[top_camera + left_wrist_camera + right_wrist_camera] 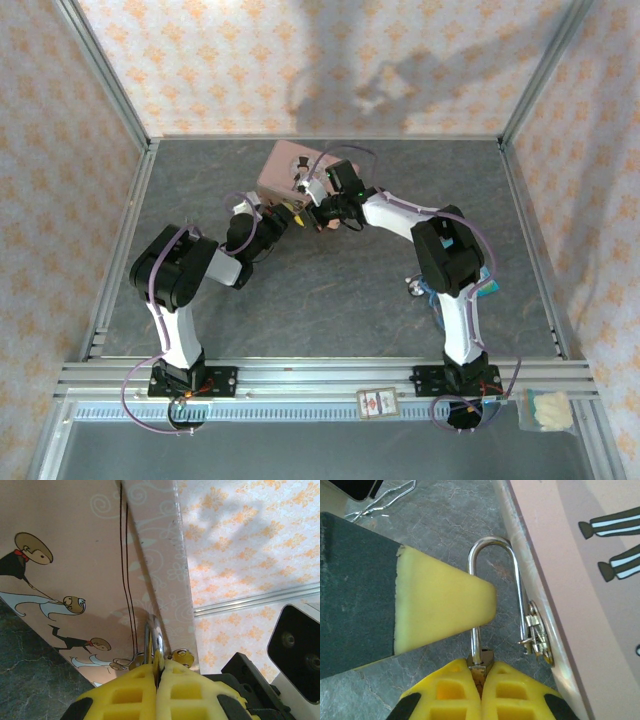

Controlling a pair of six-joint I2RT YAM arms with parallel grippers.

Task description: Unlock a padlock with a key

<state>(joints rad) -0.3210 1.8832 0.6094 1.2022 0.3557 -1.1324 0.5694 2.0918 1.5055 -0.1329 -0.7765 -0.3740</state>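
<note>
Against pink tin point(580, 580), right jaws clamped on padlock point(483, 657) body; left jaws clamped on shackle point(490, 540), threaded through tin's hasp point(536, 630).

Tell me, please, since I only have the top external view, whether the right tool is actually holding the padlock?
Observer: Yes. In the right wrist view the right tool is shut on the padlock, its fingertips pressed against the small brass body.
Operator: Thank you. Is it attached to anything?
Observer: One leg of its shackle runs down to the silvery hasp on the side of the pink tin; I cannot tell whether the lock is latched.
Operator: And the other arm?
Observer: In the left wrist view the left tool is shut on the silvery shackle, right beside the tin's edge.
</note>
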